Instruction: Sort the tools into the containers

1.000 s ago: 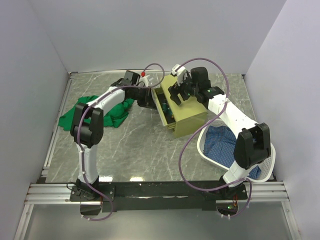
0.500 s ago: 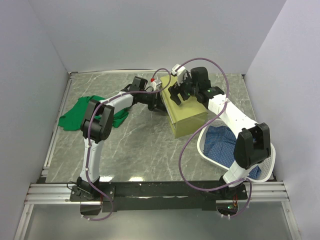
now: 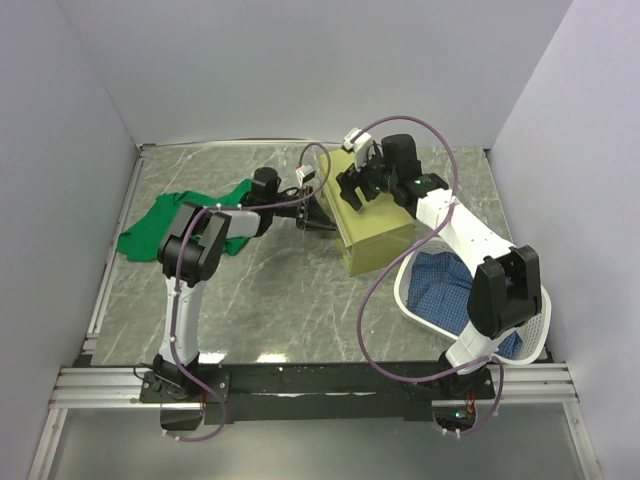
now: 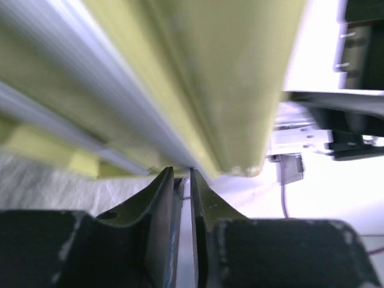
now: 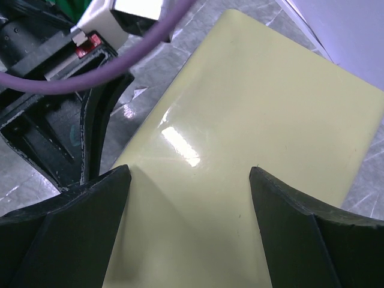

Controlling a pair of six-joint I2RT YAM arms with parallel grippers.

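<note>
The chest (image 3: 378, 225) runs lengthwise far-to-near, drawer fronts facing left, apparently pushed in. The left gripper (image 4: 180, 174) is pinched together at its front; the right gripper (image 5: 187, 174) is splayed above.

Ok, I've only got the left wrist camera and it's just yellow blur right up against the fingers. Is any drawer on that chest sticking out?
Observer: No. From the top camera, the chest shows no drawer sticking out. The left gripper is at the side of it that faces left.
Operator: And where's the right arm?
Observer: The right gripper is over the chest's top, with its fingers spread wide.
Operator: Anything on the other side of the chest?
Observer: A white basket with a blue cloth in it sits to the chest's right, nearer the arm bases.
</note>
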